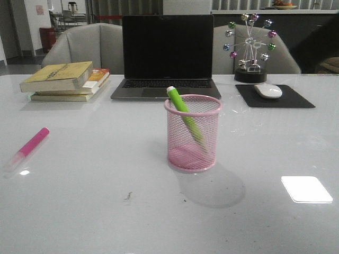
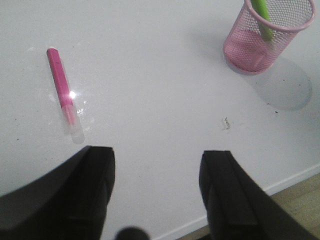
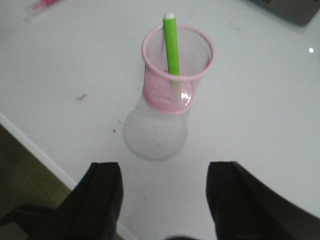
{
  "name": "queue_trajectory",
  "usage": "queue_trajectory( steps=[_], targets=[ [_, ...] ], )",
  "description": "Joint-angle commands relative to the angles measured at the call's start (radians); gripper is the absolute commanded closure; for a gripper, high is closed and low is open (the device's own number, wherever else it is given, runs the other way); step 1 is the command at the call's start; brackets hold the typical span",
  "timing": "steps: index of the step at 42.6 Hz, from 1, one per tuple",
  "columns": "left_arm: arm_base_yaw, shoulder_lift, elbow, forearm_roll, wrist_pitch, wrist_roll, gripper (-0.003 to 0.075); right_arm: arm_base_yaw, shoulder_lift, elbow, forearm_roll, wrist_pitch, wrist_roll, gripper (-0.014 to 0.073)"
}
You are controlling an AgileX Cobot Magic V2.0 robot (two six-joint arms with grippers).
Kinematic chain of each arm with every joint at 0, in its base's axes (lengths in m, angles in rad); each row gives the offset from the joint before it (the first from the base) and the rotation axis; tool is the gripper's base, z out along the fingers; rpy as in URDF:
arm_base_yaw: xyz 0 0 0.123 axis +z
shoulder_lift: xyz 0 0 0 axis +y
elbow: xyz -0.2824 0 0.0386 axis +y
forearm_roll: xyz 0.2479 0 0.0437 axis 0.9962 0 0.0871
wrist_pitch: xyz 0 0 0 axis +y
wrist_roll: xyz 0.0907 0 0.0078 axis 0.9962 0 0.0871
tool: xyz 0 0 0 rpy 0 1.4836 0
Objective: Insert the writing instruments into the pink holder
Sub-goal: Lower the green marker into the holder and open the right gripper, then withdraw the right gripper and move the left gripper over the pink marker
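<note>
The pink holder (image 1: pixel 193 135) stands upright at the table's middle, with the lime green marker (image 1: pixel 183 113) leaning inside it, white end sticking above the rim. The pink marker (image 1: pixel 29 147) lies flat on the table far to the left. Only my right arm shows in the front view. My left gripper (image 2: pixel 157 160) is open and empty over the table's near edge; the pink marker (image 2: pixel 64 91) and the holder (image 2: pixel 265 32) lie beyond it. My right gripper (image 3: pixel 164 172) is also open and empty, short of the holder (image 3: pixel 177 67) with the green marker (image 3: pixel 172 45).
At the back stand a laptop (image 1: pixel 167 55), a stack of books (image 1: pixel 66 80), a black mouse pad (image 1: pixel 274 96) with a white mouse (image 1: pixel 268 90), and a desk ornament with coloured balls (image 1: pixel 250 47). The table's near edge (image 2: pixel 280 182) shows in both wrist views.
</note>
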Motion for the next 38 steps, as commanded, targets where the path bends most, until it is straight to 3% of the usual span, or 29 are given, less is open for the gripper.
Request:
queue_trajectory(
  steps=[1, 6, 13, 24, 38],
  targets=[
    [-0.008, 0.002, -0.026, -0.016, -0.087, -0.009, 0.0286, -0.005, -0.024, -0.028, -0.011, 0.032, -0.012, 0.0105],
    [0.012, 0.034, -0.031, -0.014, -0.093, -0.042, 0.0248, -0.005, -0.024, -0.028, -0.011, 0.061, -0.012, 0.0105],
    [0.096, 0.133, -0.102, -0.014, -0.031, -0.056, 0.0135, -0.005, -0.019, -0.028, -0.011, 0.059, -0.012, 0.0105],
    [0.214, 0.382, -0.277, -0.012, 0.02, -0.056, 0.0138, -0.005, -0.019, -0.028, -0.011, 0.059, -0.012, 0.0105],
    [0.217, 0.757, -0.526, 0.055, 0.033, -0.054, 0.0138, -0.005, -0.019, -0.028, -0.011, 0.059, -0.012, 0.0105]
  ],
)
